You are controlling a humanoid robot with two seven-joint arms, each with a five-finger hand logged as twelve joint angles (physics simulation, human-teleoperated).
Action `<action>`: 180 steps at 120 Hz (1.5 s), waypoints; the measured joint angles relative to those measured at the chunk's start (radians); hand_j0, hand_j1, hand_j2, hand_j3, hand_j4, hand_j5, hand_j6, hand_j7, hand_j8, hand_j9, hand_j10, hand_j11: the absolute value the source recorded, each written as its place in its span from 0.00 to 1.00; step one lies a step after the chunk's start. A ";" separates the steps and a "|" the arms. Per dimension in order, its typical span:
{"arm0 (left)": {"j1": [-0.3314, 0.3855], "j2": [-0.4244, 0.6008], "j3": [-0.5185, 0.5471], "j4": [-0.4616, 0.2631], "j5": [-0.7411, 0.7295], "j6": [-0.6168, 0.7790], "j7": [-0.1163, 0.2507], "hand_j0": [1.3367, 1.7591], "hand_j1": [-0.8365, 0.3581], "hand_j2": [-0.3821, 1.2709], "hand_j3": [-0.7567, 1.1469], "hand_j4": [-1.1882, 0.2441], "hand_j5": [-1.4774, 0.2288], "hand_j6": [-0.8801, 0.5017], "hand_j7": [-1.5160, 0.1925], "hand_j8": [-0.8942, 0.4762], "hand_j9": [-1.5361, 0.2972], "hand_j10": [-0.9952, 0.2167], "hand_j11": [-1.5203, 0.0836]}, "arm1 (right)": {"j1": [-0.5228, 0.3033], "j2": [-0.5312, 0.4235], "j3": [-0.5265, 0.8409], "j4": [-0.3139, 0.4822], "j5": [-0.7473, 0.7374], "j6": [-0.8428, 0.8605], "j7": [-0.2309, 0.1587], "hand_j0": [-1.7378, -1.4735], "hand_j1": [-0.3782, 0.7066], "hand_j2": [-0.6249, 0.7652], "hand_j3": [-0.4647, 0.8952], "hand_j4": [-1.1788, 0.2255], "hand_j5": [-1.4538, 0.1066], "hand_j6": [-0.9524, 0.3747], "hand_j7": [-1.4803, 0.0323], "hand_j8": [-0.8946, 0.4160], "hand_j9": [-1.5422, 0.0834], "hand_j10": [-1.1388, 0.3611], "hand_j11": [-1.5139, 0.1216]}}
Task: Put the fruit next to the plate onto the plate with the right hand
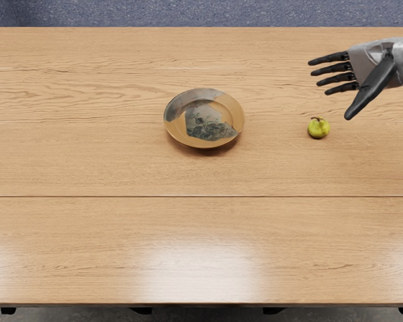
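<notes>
On the bench [201,248] the pear [318,127] stands upright on the wood, well to the right of the plate [176,107] and not touching it. Just beyond the pear, towards the far right edge, the right robot hand [366,66] hovers with its fingers spread, holding nothing. The step in hand looks like the reach. Next the robot hand must come down over the pear and close around it, before any carry leftward to the plate.
</notes>
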 joint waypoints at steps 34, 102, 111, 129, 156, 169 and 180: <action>0.000 0.000 0.000 0.000 0.000 0.000 0.000 0.76 0.99 0.23 0.40 0.83 0.87 0.64 0.89 0.65 0.84 0.82 0.95 | 0.120 0.171 -0.143 -0.072 -0.202 -0.057 -0.002 0.30 0.04 0.45 0.34 0.83 0.92 0.71 0.97 0.67 0.94 0.75 0.91; 0.000 0.000 0.000 0.000 0.000 0.000 0.000 0.76 0.99 0.23 0.40 0.83 0.87 0.64 0.89 0.65 0.84 0.82 0.95 | 0.004 0.676 -0.436 -0.628 -0.409 -0.443 -0.002 0.30 0.09 0.44 0.34 0.80 0.88 0.67 0.93 0.64 0.90 0.72 0.88; 0.000 0.000 0.000 0.000 0.000 0.000 0.000 0.76 0.99 0.23 0.40 0.83 0.87 0.64 0.89 0.65 0.84 0.82 0.95 | -0.009 0.683 -0.438 -0.641 -0.411 -0.450 -0.002 0.30 0.12 0.44 0.34 0.78 0.86 0.65 0.90 0.61 0.88 0.70 0.86; 0.000 0.000 0.000 0.000 0.000 0.000 0.000 0.76 0.99 0.23 0.40 0.83 0.87 0.64 0.89 0.65 0.84 0.82 0.95 | -0.033 0.698 -0.440 -0.654 -0.412 -0.463 -0.002 0.30 0.19 0.43 0.34 0.73 0.81 0.61 0.85 0.57 0.83 0.66 0.81; 0.000 0.000 0.000 0.000 0.000 0.000 0.000 0.76 0.99 0.23 0.40 0.83 0.87 0.64 0.89 0.65 0.84 0.82 0.95 | -0.058 0.756 -0.447 -0.715 -0.416 -0.481 -0.002 0.30 0.27 0.42 0.34 0.68 0.75 0.55 0.79 0.51 0.77 0.61 0.75; 0.000 0.000 0.000 0.000 0.000 0.000 0.000 0.76 0.99 0.23 0.40 0.83 0.87 0.64 0.89 0.65 0.84 0.82 0.95 | -0.061 0.763 -0.448 -0.722 -0.422 -0.482 -0.002 0.30 0.31 0.41 0.34 0.65 0.72 0.52 0.76 0.48 0.74 0.59 0.72; 0.000 0.000 0.000 0.000 0.000 0.000 0.000 0.76 0.99 0.23 0.40 0.83 0.87 0.64 0.89 0.65 0.84 0.82 0.95 | -0.062 0.765 -0.449 -0.724 -0.436 -0.483 -0.002 0.30 0.33 0.41 0.34 0.64 0.70 0.51 0.74 0.47 0.73 0.57 0.71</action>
